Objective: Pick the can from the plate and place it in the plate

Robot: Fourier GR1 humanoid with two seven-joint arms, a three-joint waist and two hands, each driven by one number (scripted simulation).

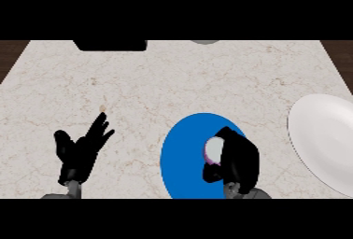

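right hand (239,161) clamped on can (214,150)
We see the can over the blue plate (183,156), lift-off unclear; white plate (321,135) well apart at right; left hand (79,151) open, fingers up, lower left.

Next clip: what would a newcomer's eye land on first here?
The bright blue plate low in the centre stands out, with the right hand curled round a pale can over it. A white plate lies at the right edge, and the left hand rests open at lower left.

Marble counter (172,74), blue plate (183,158), white plate (324,135)
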